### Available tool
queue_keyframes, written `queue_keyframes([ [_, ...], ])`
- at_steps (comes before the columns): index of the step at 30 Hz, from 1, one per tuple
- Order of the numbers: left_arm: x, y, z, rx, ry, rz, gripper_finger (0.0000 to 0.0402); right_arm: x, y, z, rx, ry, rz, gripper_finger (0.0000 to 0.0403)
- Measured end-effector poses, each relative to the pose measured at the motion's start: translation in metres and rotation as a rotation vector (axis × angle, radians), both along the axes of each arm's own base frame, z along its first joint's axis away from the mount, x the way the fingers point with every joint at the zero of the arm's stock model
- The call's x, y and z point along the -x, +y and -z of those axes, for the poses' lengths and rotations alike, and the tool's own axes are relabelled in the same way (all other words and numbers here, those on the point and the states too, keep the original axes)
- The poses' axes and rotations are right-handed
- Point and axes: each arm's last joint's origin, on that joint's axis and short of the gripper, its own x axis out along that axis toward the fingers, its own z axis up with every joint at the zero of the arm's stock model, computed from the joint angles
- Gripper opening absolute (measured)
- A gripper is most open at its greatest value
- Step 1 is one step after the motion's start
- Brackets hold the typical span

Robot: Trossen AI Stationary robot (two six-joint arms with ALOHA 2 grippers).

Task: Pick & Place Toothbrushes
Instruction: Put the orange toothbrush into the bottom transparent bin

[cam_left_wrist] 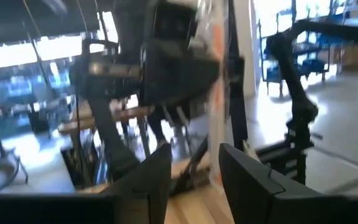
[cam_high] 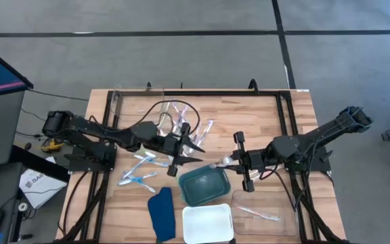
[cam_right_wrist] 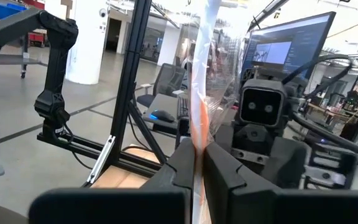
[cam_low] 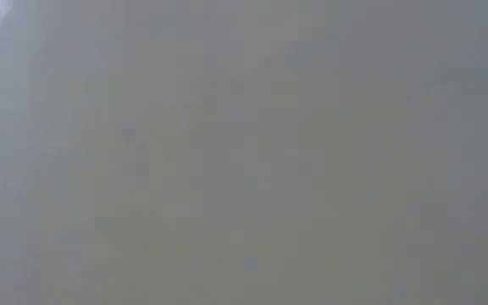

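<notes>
**Right gripper clamps a wrapped toothbrush as the two arms meet mid-table**

The right gripper (cam_right_wrist: 197, 165) has its fingers pressed tight on a toothbrush (cam_right_wrist: 199, 106), an orange-streaked stick in clear wrapping that stands up between the dark pads. In the high view the same right gripper (cam_high: 230, 161) sits near the table's centre, just above the teal tray's upper right corner, the pale brush poking from its tip toward the other arm.

Facing it, the left gripper (cam_left_wrist: 194, 165) shows its two fingers parted with a clear gap between them and nothing in it; the wrapped brush hangs just beyond them. From above, the left gripper (cam_high: 187, 154) points at the right one, tips close, over bare wood beside the teal tray (cam_high: 205, 187).

Other loose toothbrushes (cam_high: 175, 115) lie scattered on the wooden table (cam_high: 263, 115) behind the left gripper, with a few more in front of the left arm. One brush lies in the clear tray (cam_high: 266, 211) at the front right. A white tray (cam_high: 208, 224) sits in front of the teal one, a dark blue cloth (cam_high: 161, 213) to its left. The low view shows only grey haze.
</notes>
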Motion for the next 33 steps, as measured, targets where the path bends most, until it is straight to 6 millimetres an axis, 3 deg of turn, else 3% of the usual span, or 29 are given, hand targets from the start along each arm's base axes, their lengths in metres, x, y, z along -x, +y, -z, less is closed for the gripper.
queue_keyframes([
  [12, -0.003, -0.001, 0.003, -0.024, 0.033, -0.049, 0.0138, -0.004, -0.009, 0.003, 0.007, 0.031, 0.066, 0.0008],
  [23, -0.015, 0.000, 0.021, -0.029, 0.083, -0.077, 0.0161, -0.037, -0.024, 0.029, 0.024, 0.081, 0.153, 0.0008],
  [33, -0.015, 0.002, 0.023, -0.034, 0.111, -0.108, 0.0188, -0.028, -0.016, 0.020, 0.017, 0.050, 0.120, 0.0009],
])
